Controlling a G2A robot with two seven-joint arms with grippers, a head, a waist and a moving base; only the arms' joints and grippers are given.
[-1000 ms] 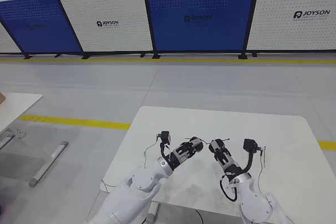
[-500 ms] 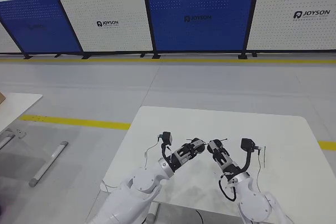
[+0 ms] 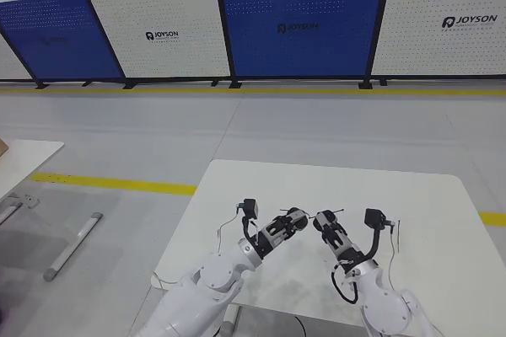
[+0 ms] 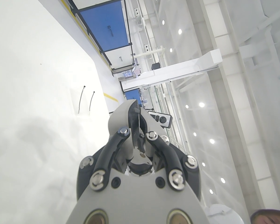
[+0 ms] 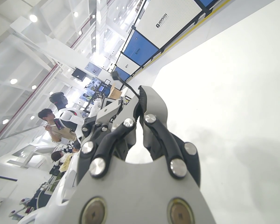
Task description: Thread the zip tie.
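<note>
centrally, left gripper (image 3: 296, 216) and right gripper (image 3: 320, 221) sit nearly tip to tip above the white surface (image 3: 261, 181), each clamped on a thin zip tie (image 5: 126, 85); spare ties (image 4: 81, 100) lie at three o'clock.

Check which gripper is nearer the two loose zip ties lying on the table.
Right. The loose zip ties lie on the table out past the right gripper. The left gripper is on the right gripper's other side, farther from them.

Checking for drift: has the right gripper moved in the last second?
No. The right gripper sits at the same spot against the table's far edge.
</note>
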